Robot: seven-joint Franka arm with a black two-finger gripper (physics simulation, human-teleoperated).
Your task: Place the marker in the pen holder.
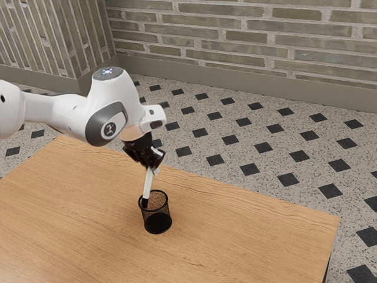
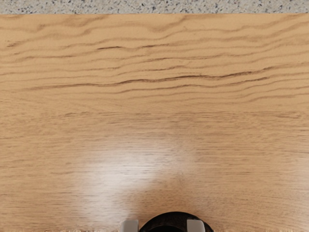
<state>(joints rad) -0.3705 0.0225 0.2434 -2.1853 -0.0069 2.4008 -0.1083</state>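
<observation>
At nine o'clock on the mouth of the pen holder (image 1: 158, 223) in the exterior view, your marker (image 1: 146, 186) slants down beneath the claw (image 1: 151, 169), whose opening and grip I can't tell. Lowered so near the rim, its dark end could snag, tipping the pen holder.

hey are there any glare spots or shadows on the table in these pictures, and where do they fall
Wrist view: a pale, soft-edged glare patch on the table, and a dim, shadow-like area between it and the pen holder; exterior view: fairly even light across the tabletop, no comparable bright patch, and the marker showing mostly white.
</observation>
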